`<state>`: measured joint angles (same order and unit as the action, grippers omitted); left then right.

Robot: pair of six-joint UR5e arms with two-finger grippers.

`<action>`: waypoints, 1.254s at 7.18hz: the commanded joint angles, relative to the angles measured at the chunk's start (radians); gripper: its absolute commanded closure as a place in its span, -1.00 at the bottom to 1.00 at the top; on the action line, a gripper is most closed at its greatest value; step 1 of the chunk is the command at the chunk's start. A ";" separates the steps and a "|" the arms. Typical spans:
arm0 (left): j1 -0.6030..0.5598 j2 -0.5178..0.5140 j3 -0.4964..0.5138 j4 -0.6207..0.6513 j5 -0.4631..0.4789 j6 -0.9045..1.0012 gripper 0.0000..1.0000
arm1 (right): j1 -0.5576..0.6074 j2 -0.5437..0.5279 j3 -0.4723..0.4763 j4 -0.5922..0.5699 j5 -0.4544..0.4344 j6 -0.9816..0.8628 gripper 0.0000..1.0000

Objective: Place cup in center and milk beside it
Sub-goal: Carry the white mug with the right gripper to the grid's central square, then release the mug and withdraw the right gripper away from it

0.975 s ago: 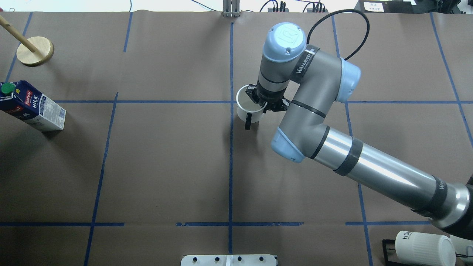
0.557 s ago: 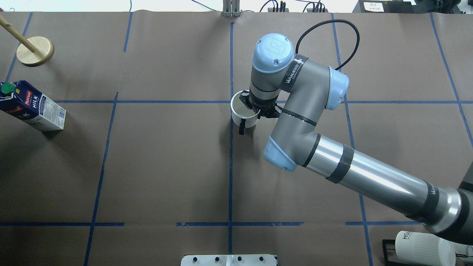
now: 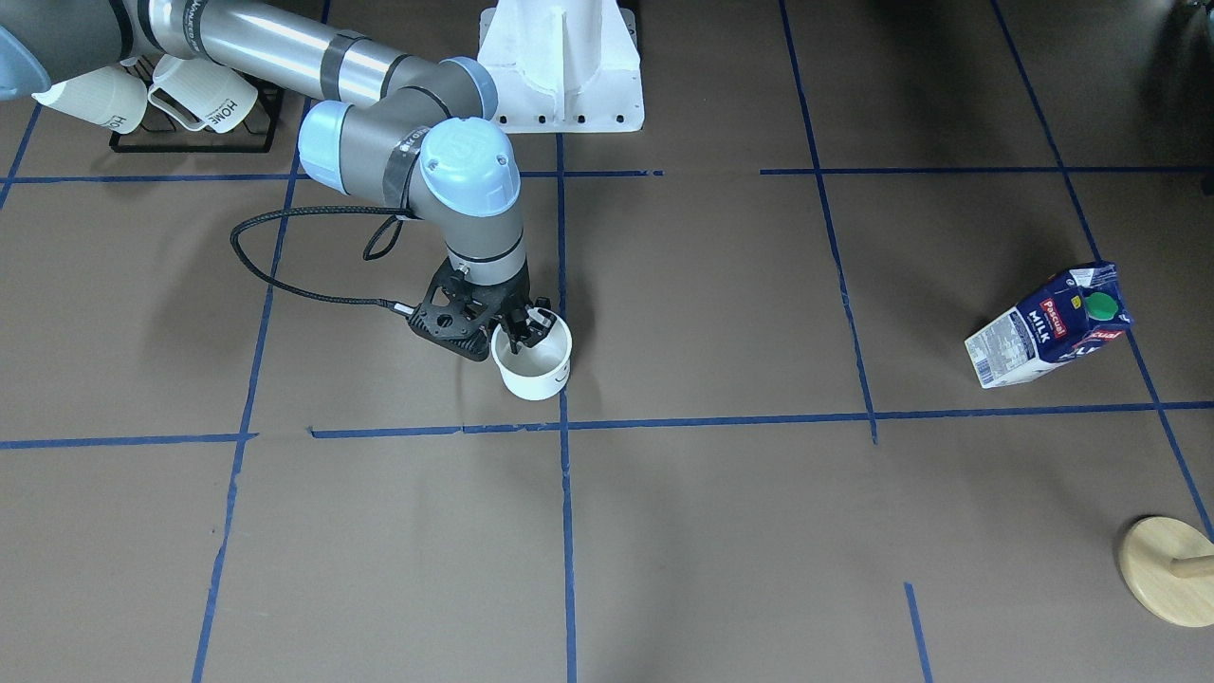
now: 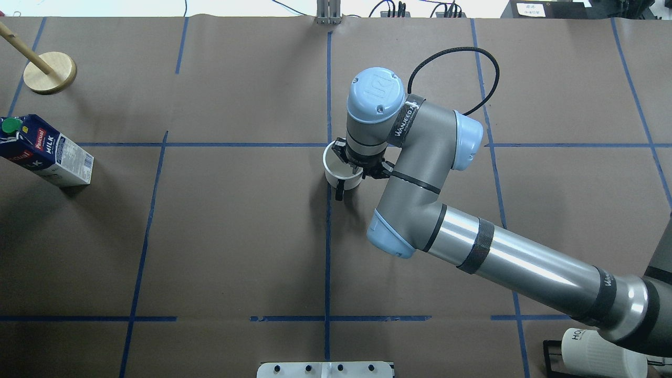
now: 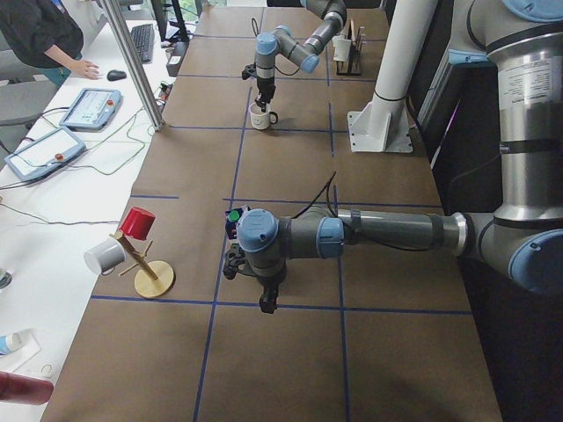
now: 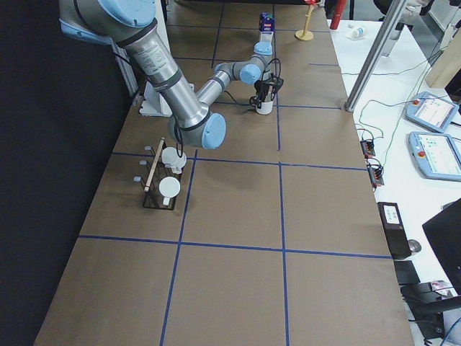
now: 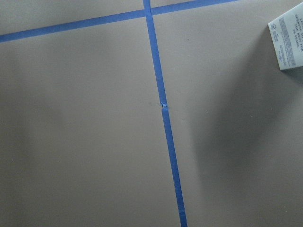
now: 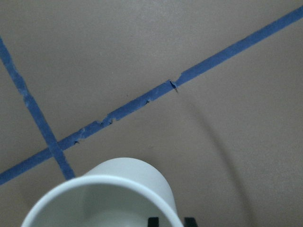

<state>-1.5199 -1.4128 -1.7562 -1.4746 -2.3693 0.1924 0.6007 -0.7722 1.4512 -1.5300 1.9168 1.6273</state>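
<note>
Brown paper crossed with blue tape is covering the counter (image 4: 236, 236), where the robot's right arm has carried the cup (image 3: 536, 368) toward the center (image 4: 328, 145). The right end effector (image 3: 524, 334) is opening to let go of the cup's wall near the dark handle, apparently with one finger inside the rim and one outside. Over the past second the cup has been sliding across the overhead view, from clearly to the right of the middle lengthwise tape line to a spot right against it. It is now sitting just on the robot's side of the tape crossing. Whether its base is touching the paper or hanging slightly above it is not showing clearly. That shift is suggesting the first half of the job is nearly finished, with only the release left to finish. The milk (image 4: 44, 152) is standing upright far off at the counter's left end, well apart from the cup and close to a wooden mug stand (image 4: 50, 72). It is looking untouched, so the second half is not yet under way. The left end effector (image 5: 265, 305) is hovering over the counter near the carton in the left side view, and whether it is open or closed cannot be told.
</note>
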 commanded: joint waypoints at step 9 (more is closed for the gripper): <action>0.004 -0.154 0.013 -0.013 0.004 -0.001 -1.00 | 0.657 -0.610 0.452 -0.308 0.378 -1.336 -1.00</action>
<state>-1.5155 -1.5253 -1.7520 -1.4957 -2.3610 0.1877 1.1695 -1.2567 1.8814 -1.8398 2.2753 0.5119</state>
